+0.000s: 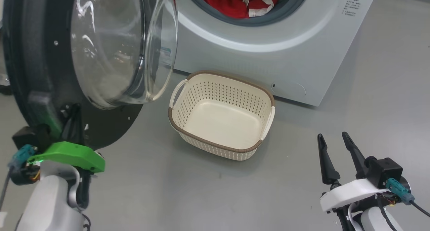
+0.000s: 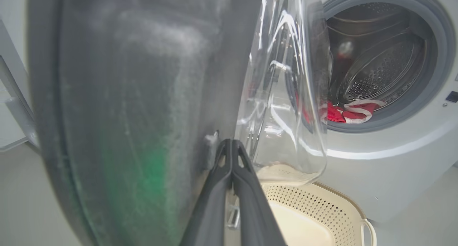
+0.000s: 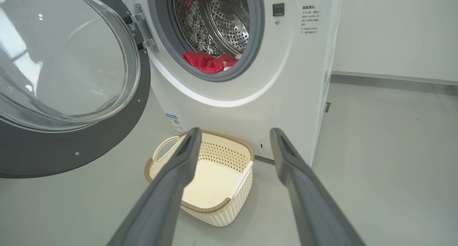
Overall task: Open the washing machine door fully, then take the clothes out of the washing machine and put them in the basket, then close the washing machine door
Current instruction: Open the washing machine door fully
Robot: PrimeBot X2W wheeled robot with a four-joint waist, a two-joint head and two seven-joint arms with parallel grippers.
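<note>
**A:** Bare grey floor (image 1: 161, 190), pale wall (image 3: 393, 31) off to the side, and the washing machine (image 1: 302, 56) ahead of both sets of fingers. Which step is this?

**B:** The first, and close to its end, I'd say. The washing machine door (image 1: 37, 56) stands swung out wide. The left gripper (image 2: 232, 143) has its fingers pressed together with nothing between them. Their tips are against the door's dark inner face, with the glass bowl (image 2: 286, 95) just beside them.

**A:** And the other arm?

**B:** The right gripper (image 1: 332, 135) hangs low with its fingers spread and empty, well apart from everything. The basket (image 1: 231, 79) sits on the floor beyond those fingertips, close under the machine's front, with nothing in it.

**A:** The clothes (image 1: 231, 2)?

**B:** Red and white, heaped at the bottom of the opening, beyond and above the right fingertips. None are out yet.

**A:** So what next?

**B:** If the door is fully open, the left fingers should come away without dragging it back. Then spread fingers need to pass through the gasket, settle on the heap and pinch a good fold.
</note>
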